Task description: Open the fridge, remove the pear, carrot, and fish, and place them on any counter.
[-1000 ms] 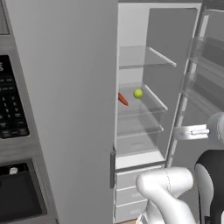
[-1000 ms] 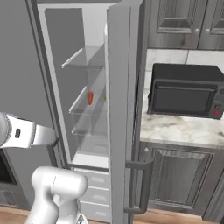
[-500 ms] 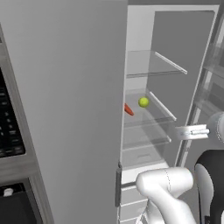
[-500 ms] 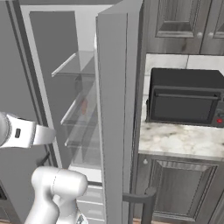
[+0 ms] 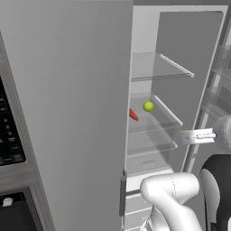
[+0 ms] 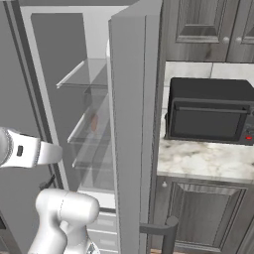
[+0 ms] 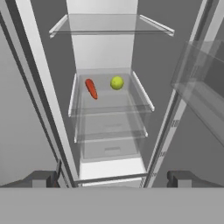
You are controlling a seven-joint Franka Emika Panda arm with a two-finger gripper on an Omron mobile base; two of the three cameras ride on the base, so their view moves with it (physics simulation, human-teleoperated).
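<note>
The tall light-grey fridge (image 5: 67, 113) stands open. The small yellow-green pear (image 7: 117, 82) and a smooth orange-red stick, probably the carrot (image 7: 91, 89), share 1 clear shelf. The two-finger gripper (image 7: 112, 178) is fully spread, empty. Risk: nudging the round pear rolls it away.

Right base view: black microwave (image 6: 211, 110), door closed, small red light at its lower right corner. Dark grey upper cabinets (image 6: 208, 30) with raised panels hang above it; a strip of pale backsplash (image 6: 198, 69) shows between the two. Below, a dark grey base cabinet door (image 6: 206, 213) with recessed panel and a small round knob at its upper left.

Left base view: dark built-in oven (image 5: 9, 135) at left edge, rows of pale keypad buttons on its black control panel.
</note>
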